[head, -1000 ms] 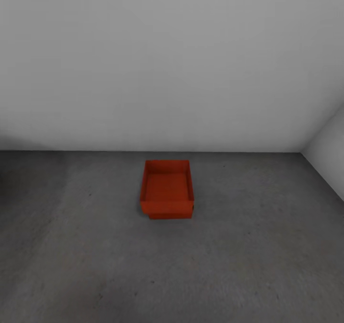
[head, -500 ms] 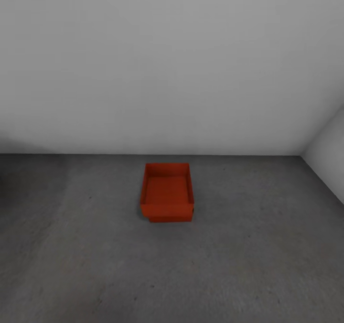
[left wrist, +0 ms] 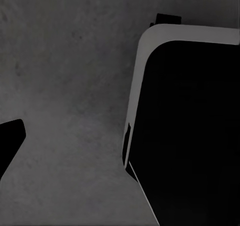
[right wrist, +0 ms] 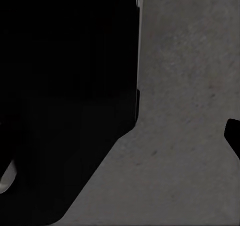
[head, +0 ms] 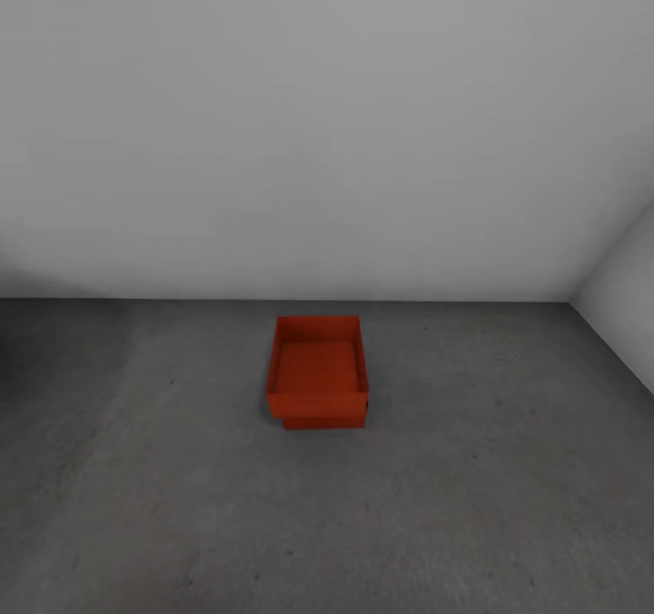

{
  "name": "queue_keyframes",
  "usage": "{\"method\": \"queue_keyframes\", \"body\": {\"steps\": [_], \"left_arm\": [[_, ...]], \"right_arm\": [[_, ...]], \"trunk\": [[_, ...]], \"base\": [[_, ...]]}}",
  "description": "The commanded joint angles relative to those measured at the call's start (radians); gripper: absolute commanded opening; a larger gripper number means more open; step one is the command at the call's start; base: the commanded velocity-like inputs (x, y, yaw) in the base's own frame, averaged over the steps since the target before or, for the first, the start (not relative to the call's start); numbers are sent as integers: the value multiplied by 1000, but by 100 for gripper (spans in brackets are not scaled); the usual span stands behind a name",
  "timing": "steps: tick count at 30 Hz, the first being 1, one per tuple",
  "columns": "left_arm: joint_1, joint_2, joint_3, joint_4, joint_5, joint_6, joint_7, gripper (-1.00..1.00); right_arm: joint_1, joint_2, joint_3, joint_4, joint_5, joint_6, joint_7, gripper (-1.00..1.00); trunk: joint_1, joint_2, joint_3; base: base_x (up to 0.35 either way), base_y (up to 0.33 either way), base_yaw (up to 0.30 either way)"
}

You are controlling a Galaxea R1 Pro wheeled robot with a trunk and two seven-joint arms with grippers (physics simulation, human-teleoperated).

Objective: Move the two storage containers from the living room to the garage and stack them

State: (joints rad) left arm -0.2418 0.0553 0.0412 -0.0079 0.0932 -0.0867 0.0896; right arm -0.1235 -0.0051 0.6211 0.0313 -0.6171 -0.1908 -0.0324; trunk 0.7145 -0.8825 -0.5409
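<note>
I'm looking down at the garage floor (head: 472, 505), dark mottled concrete meeting a plain white wall (head: 327, 123), with a second wall (head: 627, 314) closing the corner off to my right. There's the stack: the upper bin (head: 318, 373) sits open-topped on the lower bin (head: 322, 420), of which I can make out just a thin strip poking out beneath the front edge. The pair stands on the concrete, near the back wall, roughly centred ahead of me. The top one looks seated a little off-square, but it's on. By my reckoning both bins are delivered and stacked, so the job looks essentially finished. My wrist cameras face bare concrete beside dark parts of my own body; whether either pincer is apart or together, I cannot tell.
</note>
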Motion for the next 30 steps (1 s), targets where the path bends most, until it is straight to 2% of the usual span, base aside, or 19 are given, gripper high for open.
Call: {"method": "queue_keyframes", "body": {"steps": [1, 30], "left_arm": [[-1, 0, 3, 1, 9, -4, -1, 100], [-1, 0, 3, 1, 10, -4, -1, 100]], "right_arm": [[-1, 1, 8, 2, -5, -4, -1, 100], [-1, 1, 8, 2, -2, -10, 5, 100]], "trunk": [[0, -1, 1], [0, -1, 48]], "base": [[0, 0, 0], [0, 0, 0]]}}
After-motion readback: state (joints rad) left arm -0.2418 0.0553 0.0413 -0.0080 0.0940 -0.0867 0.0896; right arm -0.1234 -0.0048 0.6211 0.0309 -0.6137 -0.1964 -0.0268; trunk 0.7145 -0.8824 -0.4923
